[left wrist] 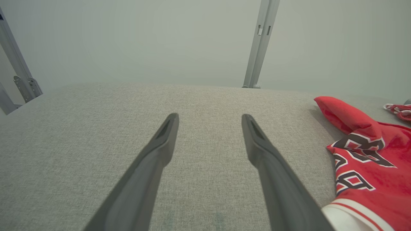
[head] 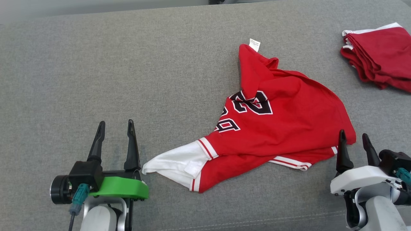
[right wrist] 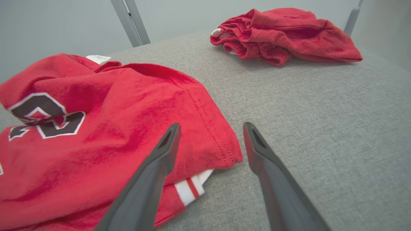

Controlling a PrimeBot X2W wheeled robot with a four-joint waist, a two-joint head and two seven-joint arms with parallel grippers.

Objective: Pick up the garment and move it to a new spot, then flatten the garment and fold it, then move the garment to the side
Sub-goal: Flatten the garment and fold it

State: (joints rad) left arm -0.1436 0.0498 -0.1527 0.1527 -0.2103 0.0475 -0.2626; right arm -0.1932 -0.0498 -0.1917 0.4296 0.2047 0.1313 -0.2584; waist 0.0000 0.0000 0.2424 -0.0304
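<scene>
The left gripper [left wrist: 210, 119] stood wide open over the grey surface [left wrist: 80, 128]. The red garment [left wrist: 369, 160] lay crumpled just right of its fingers, one end reaching toward the surface's far edge. A metal post [left wrist: 260, 41] rose behind that edge.

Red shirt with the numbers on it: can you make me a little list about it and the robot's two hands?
garment: red jersey with black numbers and white trim, lying crumpled, not flat
label: white tag sticking out at its far end
surface: grey fabric top
left gripper: open, empty, close beside the jersey's white end
right gripper: open, holding nothing, at the jersey's near right corner
other clothes: folded red pile at the far right, apart from the jersey
</scene>
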